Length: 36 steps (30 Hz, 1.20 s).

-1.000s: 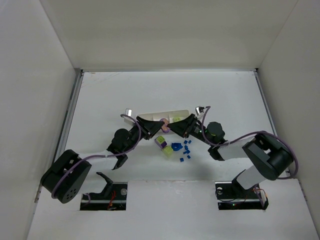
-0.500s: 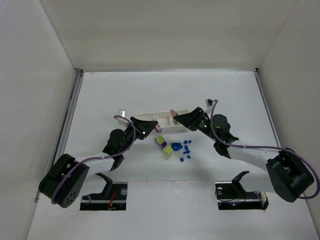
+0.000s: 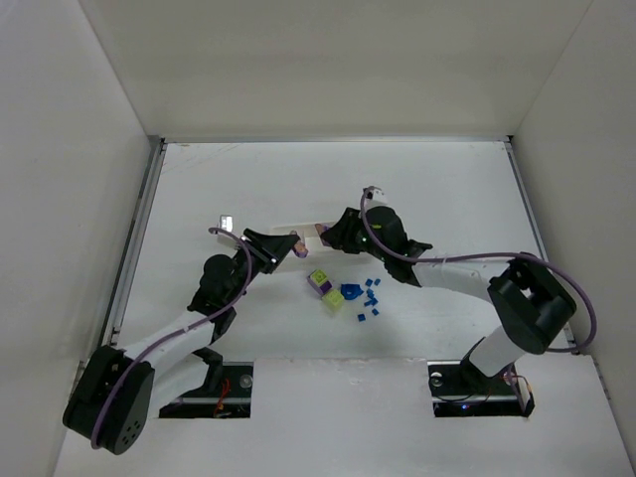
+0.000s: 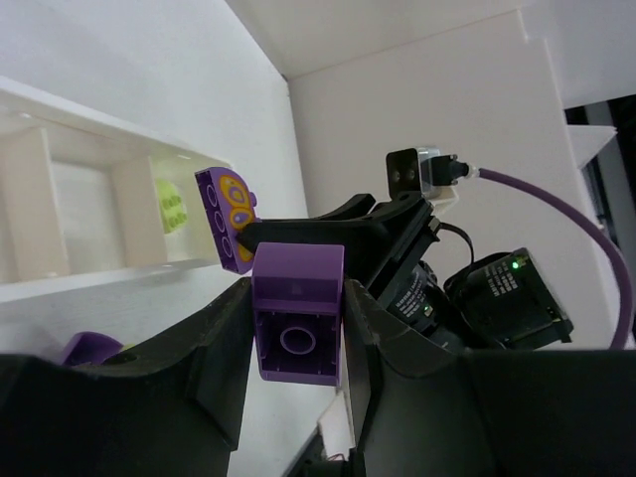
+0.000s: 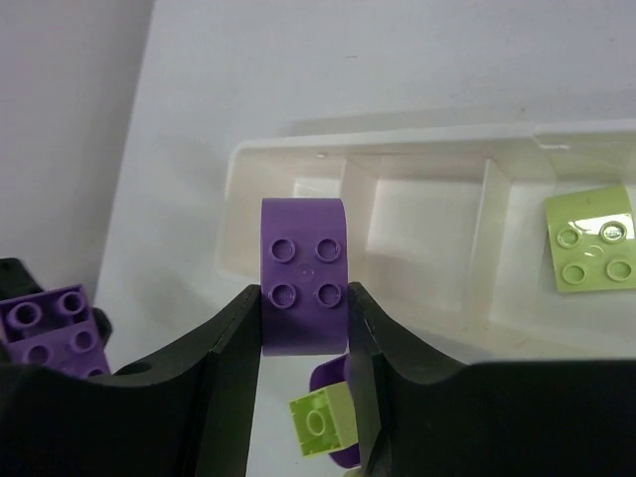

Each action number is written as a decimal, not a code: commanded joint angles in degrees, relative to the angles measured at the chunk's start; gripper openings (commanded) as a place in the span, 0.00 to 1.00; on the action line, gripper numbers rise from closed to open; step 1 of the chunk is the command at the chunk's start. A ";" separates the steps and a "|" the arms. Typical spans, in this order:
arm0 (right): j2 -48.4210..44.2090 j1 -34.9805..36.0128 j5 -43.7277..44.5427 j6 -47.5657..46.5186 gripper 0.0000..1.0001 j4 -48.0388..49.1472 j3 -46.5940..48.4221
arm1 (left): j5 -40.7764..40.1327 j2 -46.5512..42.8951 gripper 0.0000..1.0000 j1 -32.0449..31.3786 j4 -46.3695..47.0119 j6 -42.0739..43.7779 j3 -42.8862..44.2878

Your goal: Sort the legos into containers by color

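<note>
My left gripper (image 3: pixel 290 246) is shut on a purple brick (image 4: pixel 298 313) at the white tray's (image 3: pixel 310 230) left end. My right gripper (image 3: pixel 330 235) is shut on a purple curved brick (image 5: pixel 304 273), held over the tray's (image 5: pixel 417 199) middle compartment. The two grippers sit close together, tips nearly facing. One lime brick (image 5: pixel 593 238) lies in the right compartment; the other two look empty. Loose on the table are a purple-and-lime brick (image 3: pixel 320 281), a lime brick (image 3: pixel 333 301), a larger blue piece (image 3: pixel 351 292) and several tiny blue bricks (image 3: pixel 370 298).
Both arms cover most of the tray in the top view. White walls enclose the table on the left, far and right sides. The loose bricks lie just in front of the tray, between the two arms.
The right gripper has turned and come down a little near the tray's middle, still holding its purple brick. The left gripper has drawn back left a little with its purple brick.
</note>
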 commanded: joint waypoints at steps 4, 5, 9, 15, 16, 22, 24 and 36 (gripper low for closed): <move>5.22 1.09 4.94 -4.56 0.34 -4.40 6.12 | -3.22 -2.85 0.23 0.65 -9.14 7.01 4.59; 5.75 1.17 5.29 -4.65 0.35 -4.58 6.47 | -3.75 -2.68 0.23 0.47 -10.11 7.80 5.20; 5.58 1.44 6.96 -4.83 0.53 -4.67 7.09 | -5.15 -1.10 0.23 -0.23 -12.05 10.61 7.32; 0.84 1.53 7.14 -6.14 0.62 -4.67 6.13 | -8.05 3.73 0.23 -2.16 -12.05 13.34 10.83; -0.48 1.53 7.40 -6.23 0.62 -4.40 5.17 | -9.19 4.52 0.23 -2.69 -12.05 13.95 11.44; -10.32 1.53 10.30 -5.97 0.46 -3.00 -3.18 | -14.55 11.37 0.23 -6.64 -15.03 20.89 17.24; -13.83 2.05 11.26 -6.15 0.36 -3.52 -6.17 | -17.01 13.66 0.23 -8.14 -16.70 23.61 19.44; -27.56 13.20 16.45 -7.20 0.52 -10.89 -17.96 | -27.74 24.29 0.26 -13.50 -23.74 35.49 27.97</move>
